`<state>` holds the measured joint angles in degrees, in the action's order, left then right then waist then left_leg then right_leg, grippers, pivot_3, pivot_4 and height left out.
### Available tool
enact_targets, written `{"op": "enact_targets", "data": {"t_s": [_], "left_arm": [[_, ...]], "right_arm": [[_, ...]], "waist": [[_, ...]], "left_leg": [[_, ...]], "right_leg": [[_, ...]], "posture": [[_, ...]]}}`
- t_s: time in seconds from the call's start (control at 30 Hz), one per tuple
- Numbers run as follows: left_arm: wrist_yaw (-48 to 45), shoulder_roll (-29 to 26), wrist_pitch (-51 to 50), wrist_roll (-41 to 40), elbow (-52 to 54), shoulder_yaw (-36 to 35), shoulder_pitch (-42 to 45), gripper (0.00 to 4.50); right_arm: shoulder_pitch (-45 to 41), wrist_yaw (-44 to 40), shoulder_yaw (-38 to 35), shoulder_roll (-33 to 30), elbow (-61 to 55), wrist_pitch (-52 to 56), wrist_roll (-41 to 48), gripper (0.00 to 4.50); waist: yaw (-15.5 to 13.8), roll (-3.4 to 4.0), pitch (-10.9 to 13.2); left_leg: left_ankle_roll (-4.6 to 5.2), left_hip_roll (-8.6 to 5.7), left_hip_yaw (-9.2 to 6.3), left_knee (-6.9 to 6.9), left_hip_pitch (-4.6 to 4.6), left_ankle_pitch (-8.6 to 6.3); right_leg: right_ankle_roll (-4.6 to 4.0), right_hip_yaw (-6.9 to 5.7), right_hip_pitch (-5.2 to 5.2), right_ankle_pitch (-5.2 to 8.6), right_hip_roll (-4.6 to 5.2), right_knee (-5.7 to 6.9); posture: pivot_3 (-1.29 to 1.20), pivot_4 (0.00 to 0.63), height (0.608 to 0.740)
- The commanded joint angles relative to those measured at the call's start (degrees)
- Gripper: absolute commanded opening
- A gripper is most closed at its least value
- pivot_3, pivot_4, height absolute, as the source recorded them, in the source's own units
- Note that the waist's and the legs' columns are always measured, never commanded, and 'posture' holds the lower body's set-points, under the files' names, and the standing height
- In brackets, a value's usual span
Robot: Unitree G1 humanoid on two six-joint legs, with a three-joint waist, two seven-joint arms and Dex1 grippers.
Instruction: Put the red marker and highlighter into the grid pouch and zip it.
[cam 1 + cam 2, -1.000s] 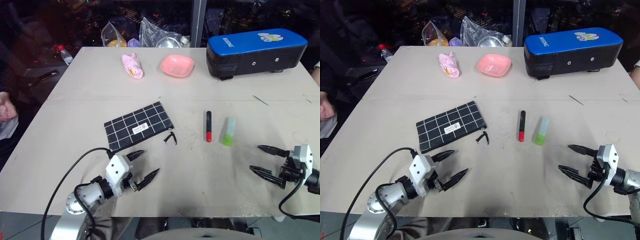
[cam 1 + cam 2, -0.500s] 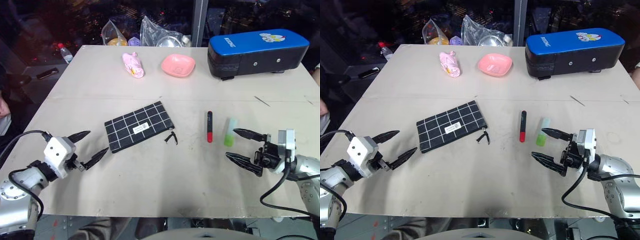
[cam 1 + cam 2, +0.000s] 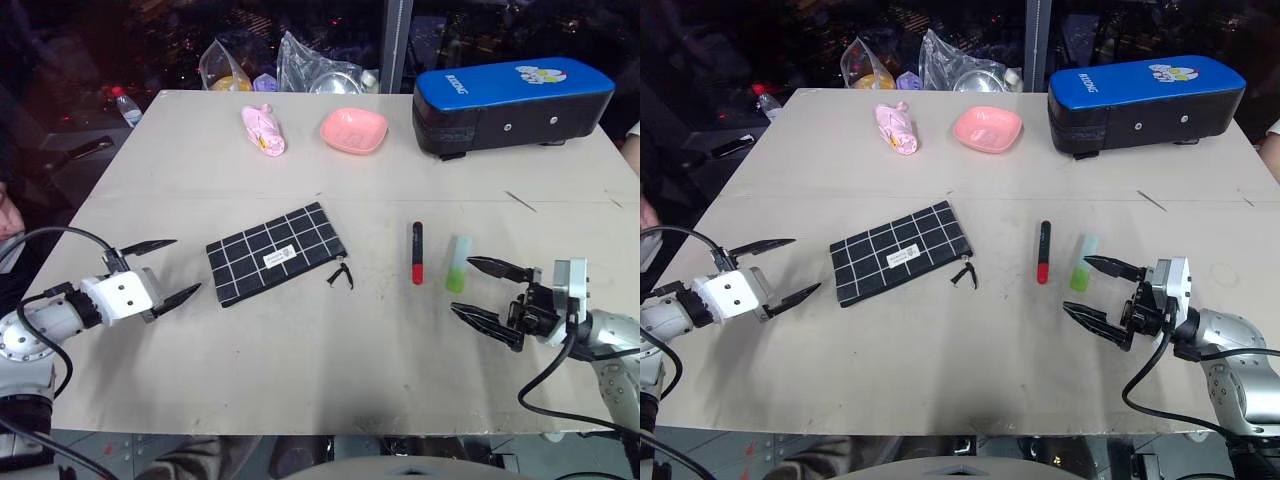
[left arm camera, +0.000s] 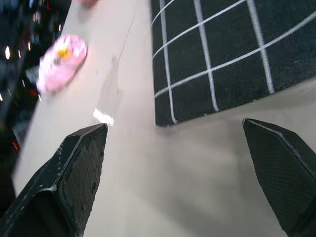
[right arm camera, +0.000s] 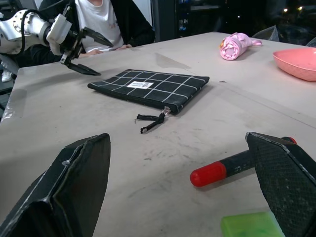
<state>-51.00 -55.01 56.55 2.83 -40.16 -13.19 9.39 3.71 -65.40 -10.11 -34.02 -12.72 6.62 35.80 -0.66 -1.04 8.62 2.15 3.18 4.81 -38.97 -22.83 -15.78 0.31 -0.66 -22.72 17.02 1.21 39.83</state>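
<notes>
A: Where do we stand with the slim half-black, half-red marker (image 3: 417, 253) and the stubby light-green highlighter (image 3: 458, 263)?

B: Both lie side by side on the beige table (image 3: 300, 350), long axes running away from us, the marker's red end nearest us. Our right gripper (image 3: 482, 292) is just beside the highlighter's near end, fingers spread wide and empty, pointing toward our left.

A: So the right arm is nearer?

B: By far. Our left gripper (image 3: 163, 271) waits wide open and empty, just off the left short edge of the flat black fabric pouch with white grid lines (image 3: 276, 253), which lies slightly skewed, its zipper pull (image 3: 340, 274) trailing toward the marker.
</notes>
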Motion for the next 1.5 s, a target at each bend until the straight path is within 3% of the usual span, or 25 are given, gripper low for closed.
{"op": "enact_targets", "data": {"t_s": [0.03,0.2,0.4,0.9,1.5], "left_arm": [[1.35,-2.75,7.15,2.74,-2.72,2.82,0.56,4.45],[6.95,-3.89,12.69,8.86,-5.1,5.35,2.2,4.45],[12.59,-1.33,13.22,12.74,-6.16,9.62,5.92,4.45],[19.51,3.55,16.14,16.22,-4.28,18.39,12.25,4.45],[39.05,10.33,8.39,30.27,-2.52,20.16,17.8,4.45]], "right_arm": [[-0.79,0.06,-1.36,-0.19,-0.45,-1.09,0.31,4.46],[-1.9,0.34,-0.52,0.49,0.34,-1.67,-0.13,4.46],[-1.84,-0.22,-0.6,0.52,0.64,-1.8,-0.33,4.46],[-0.76,-0.16,-1.39,-0.08,-0.11,-1.51,-0.69,4.46],[-0.12,2.48,-1.57,-0.63,-0.59,-0.82,-1.23,4.46]], "waist": [[0.06,0.0,0.0],[0.08,0.0,0.0],[-0.57,0.11,-0.06],[-0.08,0.19,-0.11],[-0.13,0.16,-0.11]], "left_leg": [[0.0,0.0,0.02,0.0,0.0,0.0],[0.0,0.0,0.01,0.0,0.0,0.0],[0.01,-0.02,0.04,-0.02,0.01,0.01],[0.12,0.0,0.41,-0.08,-0.05,0.07],[0.1,0.0,0.42,-0.1,-0.06,0.08]], "right_leg": [[0.0,0.0,-0.01,0.0,0.0,0.0],[0.0,-0.01,-0.02,0.0,-0.01,0.03],[0.03,-0.12,0.03,-0.01,0.04,0.05],[0.08,-0.3,0.07,-0.01,0.27,0.11],[0.1,-0.3,0.07,-0.02,0.26,0.13]], "posture": [[0.0,0.15,0.716],[0.0,0.15,0.716],[0.0,0.15,0.716],[0.0,0.15,0.716],[0.0,0.15,0.716]]}}
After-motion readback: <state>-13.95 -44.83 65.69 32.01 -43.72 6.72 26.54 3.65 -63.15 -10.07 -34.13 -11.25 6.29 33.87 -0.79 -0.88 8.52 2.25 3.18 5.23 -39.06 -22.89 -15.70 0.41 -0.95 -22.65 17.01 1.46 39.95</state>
